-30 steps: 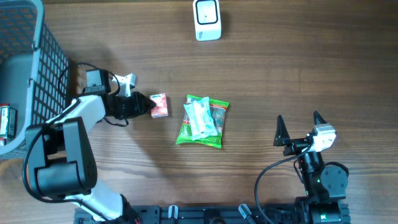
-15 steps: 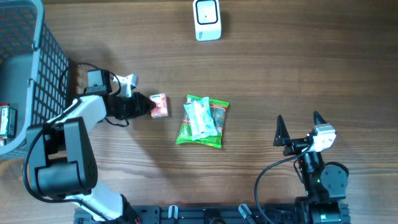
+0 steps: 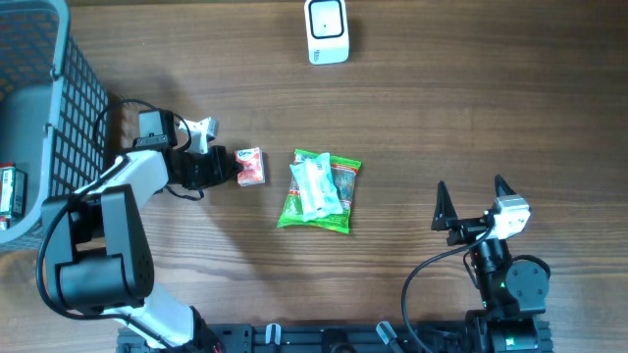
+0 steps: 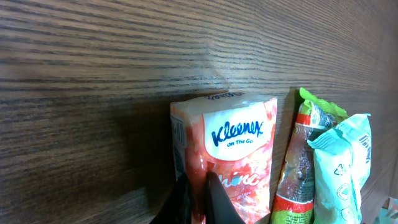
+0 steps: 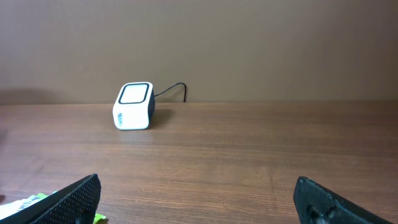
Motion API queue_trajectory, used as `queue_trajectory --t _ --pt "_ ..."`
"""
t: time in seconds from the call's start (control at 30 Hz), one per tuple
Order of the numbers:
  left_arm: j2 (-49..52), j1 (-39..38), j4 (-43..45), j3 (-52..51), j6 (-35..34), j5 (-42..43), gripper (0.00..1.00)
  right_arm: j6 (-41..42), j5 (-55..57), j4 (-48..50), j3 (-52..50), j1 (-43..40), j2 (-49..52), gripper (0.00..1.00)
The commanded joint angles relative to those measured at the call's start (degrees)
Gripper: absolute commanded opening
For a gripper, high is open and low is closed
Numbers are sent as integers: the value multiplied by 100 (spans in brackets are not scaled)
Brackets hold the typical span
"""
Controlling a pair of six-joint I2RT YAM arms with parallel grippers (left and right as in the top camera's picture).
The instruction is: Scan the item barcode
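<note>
Pink-and-red plastic Kleenex tissue pack [image 3: 251, 167]: where is it?
– Flat on the brown wooden counter [image 3: 491, 98], toward 9 o'clock from the centre. Green-and-white plastic packets [image 3: 319, 191] lie just beside it at 3 o'clock. The white box scanner [image 3: 327, 31] sits well apart at 12 o'clock.
– And the jaws?
– The left gripper [image 3: 234, 169] has its jaws together at the pack's 9 o'clock edge; whether any wrapper is pinched, I cannot tell. The right gripper [image 3: 470, 188], at 4 o'clock, has its jaws wide apart, holding nothing.
– What might go wrong?
– A lift could leave the pack behind, or it could slip from a thin pinch of film. No barcode shows, so the wrong face might meet the scanner.
</note>
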Motion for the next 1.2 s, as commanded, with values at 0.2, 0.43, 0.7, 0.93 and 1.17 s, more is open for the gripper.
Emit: queue_trajectory --t 0.2,0.43,0.7,0.93,1.17 --pt "-1698 -173 -1152 1023 -407 -1556 4 -50 57 15 -7 -17 11 100" --pt "-2417 -1023 -1989 1460 -444 -4516 4 -52 55 15 -7 -17 11 100" --pt "-1613 -3069 -2197 1458 -358 -7554 4 -50 55 15 -7 -17 11 100" --pt "-763 -3300 -2131 1467 -1008 -7530 10 -52 55 15 -7 -17 11 100" --pt "-960 -2734 -2470 1869 -376 -4918 60 -52 55 15 -7 -17 9 99"
